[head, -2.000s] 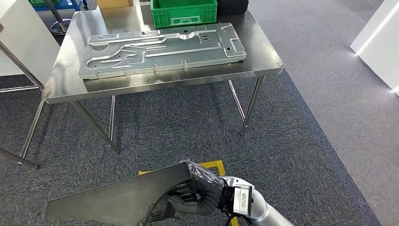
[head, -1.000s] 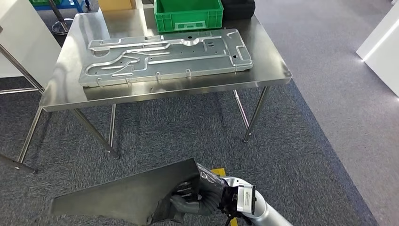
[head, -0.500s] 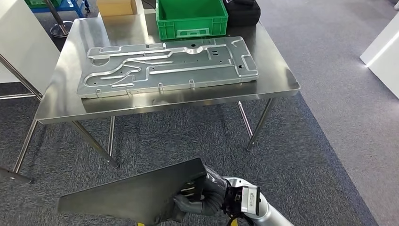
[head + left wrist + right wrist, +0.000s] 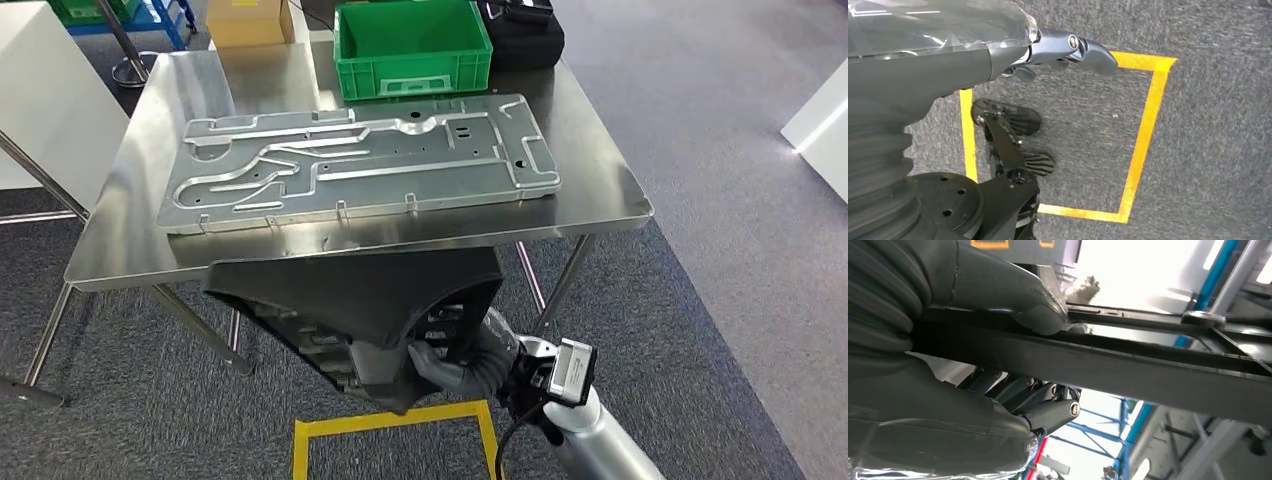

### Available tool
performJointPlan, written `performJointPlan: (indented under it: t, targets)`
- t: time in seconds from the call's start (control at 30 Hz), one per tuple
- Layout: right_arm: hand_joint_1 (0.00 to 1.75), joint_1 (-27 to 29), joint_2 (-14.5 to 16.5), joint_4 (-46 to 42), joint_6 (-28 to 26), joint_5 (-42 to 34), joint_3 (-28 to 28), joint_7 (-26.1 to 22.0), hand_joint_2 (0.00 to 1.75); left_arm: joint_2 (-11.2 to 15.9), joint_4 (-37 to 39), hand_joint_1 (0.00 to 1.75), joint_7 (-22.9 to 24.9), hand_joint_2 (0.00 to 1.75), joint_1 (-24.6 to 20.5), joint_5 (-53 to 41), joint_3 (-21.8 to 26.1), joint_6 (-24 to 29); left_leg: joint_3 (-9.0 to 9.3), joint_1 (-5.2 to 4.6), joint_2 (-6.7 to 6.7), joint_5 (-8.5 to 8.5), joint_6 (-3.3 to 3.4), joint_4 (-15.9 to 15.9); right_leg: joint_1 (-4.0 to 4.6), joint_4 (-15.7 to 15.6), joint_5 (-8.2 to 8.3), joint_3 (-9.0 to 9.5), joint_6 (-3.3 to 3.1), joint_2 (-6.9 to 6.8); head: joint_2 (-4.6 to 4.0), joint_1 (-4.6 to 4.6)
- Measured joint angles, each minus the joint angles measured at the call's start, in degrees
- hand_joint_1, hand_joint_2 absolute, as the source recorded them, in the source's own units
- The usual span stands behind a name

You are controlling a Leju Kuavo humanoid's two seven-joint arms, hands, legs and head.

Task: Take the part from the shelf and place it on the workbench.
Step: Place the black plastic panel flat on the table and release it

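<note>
Right hand (image 4: 445,350) fingers (image 4: 1048,410) grip dark part (image 4: 360,290); left hand (image 4: 998,45) empty, fingers apart.

The part (image 4: 350,300) held by the right hand (image 4: 450,350) is dull black, its underside ribbed. That hand is dark grey, on a silver arm (image 4: 600,445). The workbench (image 4: 610,190) is bright brushed steel, and the stamped panel (image 4: 360,160) lying on it is pale silver with raised channels. Behind it stands a vivid green crate (image 4: 410,40), with a tan cardboard box (image 4: 248,20) to one side and what looks like a black bag (image 4: 520,30) to the other. The carpet (image 4: 700,300) is speckled blue-grey, marked with a yellow tape square (image 4: 1143,135). The left hand (image 4: 1068,47) is grey.
</note>
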Motion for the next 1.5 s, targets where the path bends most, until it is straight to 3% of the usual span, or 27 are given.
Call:
performJointPlan:
  t: [0.07,0.17,0.2,0.23,0.27,0.33,0.4,0.5,0.57,0.7,0.73,0.77,0.83,0.9,0.97,1.07,1.1,1.2,1.23,1.27,1.33,1.37,1.43,1.5]
  targets:
    - [1.71,-0.8,0.0,-0.2,0.7,0.4,-0.3,0.2,1.75,0.0,0.0,0.0,0.0,1.75,-0.1,0.1,0.0,0.0,-1.5,0.13,0.23,-1.38,-0.6,3.5,-0.25,-0.3,-0.45,1.17,-0.62,0.01,0.0,-0.07]
    - [1.71,-1.3,0.1,-0.2,1.1,0.7,-0.3,0.6,1.75,-0.1,0.0,0.0,0.1,1.75,-0.1,0.5,0.0,0.0,-7.97,0.41,0.41,-5.29,-1.28,13.2,-0.29,-0.3,-1.52,2.24,-0.99,-0.06,0.0,-0.14]
    - [1.71,-1.4,0.1,-0.1,1.2,0.8,-0.3,0.7,1.75,-0.1,0.0,0.0,0.1,1.75,0.0,0.6,0.0,0.0,-9.7,0.48,0.42,-5.86,-1.41,14.8,-0.28,-0.3,-1.97,2.69,-0.97,-0.04,0.0,-0.14]
    - [1.71,-1.4,0.1,0.0,1.2,0.8,-0.3,0.8,1.75,-0.1,0.0,0.0,0.1,1.75,0.1,0.6,-0.1,0.0,-10.59,0.53,0.43,-5.37,-1.48,14.6,-0.29,-0.3,-2.46,3.27,-0.92,-0.01,0.0,-0.14]
    - [1.71,-1.4,0.1,0.2,1.2,0.8,-0.3,0.8,1.75,-0.2,0.0,0.0,0.1,1.75,0.2,0.7,-0.1,0.0,-10.57,0.55,0.45,-3.62,-1.44,12.4,-0.3,-0.3,-3.0,4.0,-0.82,0.01,0.0,-0.14]
    - [1.71,-1.5,0.1,0.3,1.4,0.8,-0.3,0.7,1.75,-0.1,0.0,0.0,0.1,1.75,0.4,0.8,-0.1,0.1,-9.21,0.52,0.56,2.21,-1.02,5.1,-0.29,-0.3,-4.15,5.4,-0.46,-0.02,0.0,-0.11]
    - [1.71,-1.7,0.2,0.5,1.5,0.8,-0.2,0.7,1.75,-0.1,0.0,0.0,0.1,1.75,0.4,0.9,-0.1,0.2,-8.36,0.2,0.68,5.31,-0.21,0.8,-0.22,-0.4,-4.97,5.92,0.13,-0.03,0.0,-0.09]
    - [1.71,-2.1,0.4,0.7,1.6,0.8,-0.1,0.7,1.75,-0.1,0.0,0.0,0.0,1.75,0.4,0.9,-0.1,0.2,-7.56,0.1,0.53,5.41,1.09,-0.2,-0.18,0.2,-5.28,6.25,1.22,-0.02,0.0,-0.05]
    - [1.71,-2.7,0.4,0.8,1.5,0.8,-0.1,0.6,1.75,-0.1,0.0,0.0,-0.2,1.75,0.3,1.0,-0.1,0.2,-6.52,0.26,0.46,5.16,1.74,-0.6,-0.25,3.1,-5.87,5.2,1.66,-0.07,0.0,0.01]
    - [1.71,-3.8,0.4,1.3,0.9,1.2,-0.2,0.5,1.75,-0.1,0.0,0.0,-0.4,1.75,0.3,1.3,-0.1,0.2,-5.09,0.26,0.37,3.95,2.28,-0.7,-0.46,15.3,-10.27,-3.6,2.37,-0.09,0.0,0.06]
    - [1.71,-3.9,0.4,1.5,0.7,1.4,-0.3,0.5,1.75,-0.1,0.0,0.0,-0.4,1.75,0.3,1.3,-0.1,0.2,-4.59,0.24,0.31,3.55,2.28,-0.7,-0.46,15.7,-10.07,-4.74,2.35,-0.09,0.0,0.07]
    - [1.71,-4.2,0.4,1.7,0.4,1.8,-0.4,0.5,1.75,-0.1,0.0,0.0,-0.4,1.75,0.4,1.3,-0.1,0.2,-3.98,0.19,0.25,3.15,2.25,-0.7,-0.42,14.1,-8.56,-4.91,2.14,-0.09,0.0,0.07]
    - [1.71,-5.4,0.4,2.0,-0.7,2.6,-1.1,0.4,1.75,-0.3,0.0,0.0,-0.5,1.75,0.4,1.4,-0.2,0.1,-2.78,0.04,0.18,2.27,2.09,-0.8,-0.12,6.8,-2.69,-3.26,1.25,-0.09,0.0,0.09]
    - [1.71,-7.2,0.4,2.5,-2.5,4.0,-2.3,0.5,1.75,-0.5,0.0,0.0,-0.4,1.75,0.2,1.2,-0.3,-0.1,-2.17,-0.15,0.06,1.49,1.64,-0.8,0.3,1.2,0.68,-1.9,0.36,-0.04,0.0,0.04]
    - [1.71,-9.4,0.2,3.0,-4.7,5.9,-4.0,1.0,1.75,-0.6,0.0,0.0,-0.3,1.75,0.1,0.6,-0.7,-0.3,-1.85,-0.32,0.02,1.23,0.99,-0.6,0.42,0.1,0.88,-1.63,-0.13,0.08,0.0,0.03]
    - [1.71,-14.2,-0.4,5.0,-7.6,7.8,-7.2,2.5,1.75,-0.3,0.0,0.0,-0.1,1.75,-0.1,-0.3,-1.4,-0.9,-2.41,-0.27,0.24,-0.1,0.1,1.6,-0.12,-0.5,1.36,-0.67,-0.83,0.07,0.0,0.03]
    - [1.71,-16.4,-0.7,6.1,-8.7,8.7,-8.3,3.0,1.75,-0.2,0.0,0.0,0.1,1.75,-0.3,-0.5,-1.7,-1.1,-3.74,-0.12,0.31,-1.34,-0.18,4.2,-0.25,-0.6,1.35,-0.43,-0.99,0.04,0.0,0.01]
    - [1.71,-23.3,-1.9,11.6,-12.2,13.1,-10.9,4.3,1.75,-0.2,0.0,0.0,1.0,1.75,-0.9,-0.9,-2.5,-1.1,-9.94,0.39,0.4,-5.15,-1.07,14.4,-0.27,-0.6,1.07,-0.36,-1.2,0.0,0.0,-0.05]
    - [1.71,-25.6,-2.3,13.8,-13.2,14.4,-11.6,4.7,1.75,-0.1,0.0,0.0,1.2,1.75,-1.0,-1.0,-2.7,-1.1,-11.16,0.55,0.42,-4.97,-1.27,15.5,-0.29,-0.5,0.96,-0.34,-1.14,0.01,0.0,-0.05]
    - [1.71,-27.9,-2.5,15.9,-14.2,15.7,-12.1,5.2,1.75,0.0,0.0,0.0,1.4,1.75,-1.1,-1.1,-2.9,-1.1,-11.29,0.7,0.44,-3.51,-1.41,14.3,-0.33,-0.4,0.82,-0.28,-1.02,0.04,0.0,-0.05]
    - [1.71,-32.4,-2.8,20.0,-16.4,18.7,-12.6,6.6,1.75,0.2,0.0,0.0,1.7,1.75,-1.4,-1.2,-3.4,-1.0,-9.19,0.92,0.5,1.5,-1.39,7.2,-0.45,0.0,0.44,-0.11,-0.66,0.1,0.0,-0.04]
    - [1.71,-34.6,-2.9,22.2,-17.6,20.6,-12.7,7.3,1.75,0.3,0.0,0.0,1.7,1.75,-1.7,-1.3,-3.6,-1.0,-8.13,0.86,0.56,2.99,-1.24,3.7,-0.46,0.2,0.31,-0.12,-0.43,0.12,0.0,-0.04]
    - [1.71,-38.5,-3.0,26.5,-19.7,24.7,-12.4,8.7,1.75,0.5,0.0,0.0,1.8,1.75,-2.2,-1.3,-3.9,-0.9,-7.22,0.6,0.59,4.07,-0.49,0.5,-0.4,0.4,0.25,-0.39,0.14,0.1,0.0,-0.04]
    - [1.71,-41.7,-2.9,31.0,-21.1,29.6,-11.3,10.3,1.75,0.5,0.0,0.0,1.9,1.75,-2.5,-1.4,-4.2,-0.9,-7.18,0.55,0.55,4.53,0.38,0.3,-0.3,0.3,0.33,-0.56,0.79,0.04,0.0,-0.03]
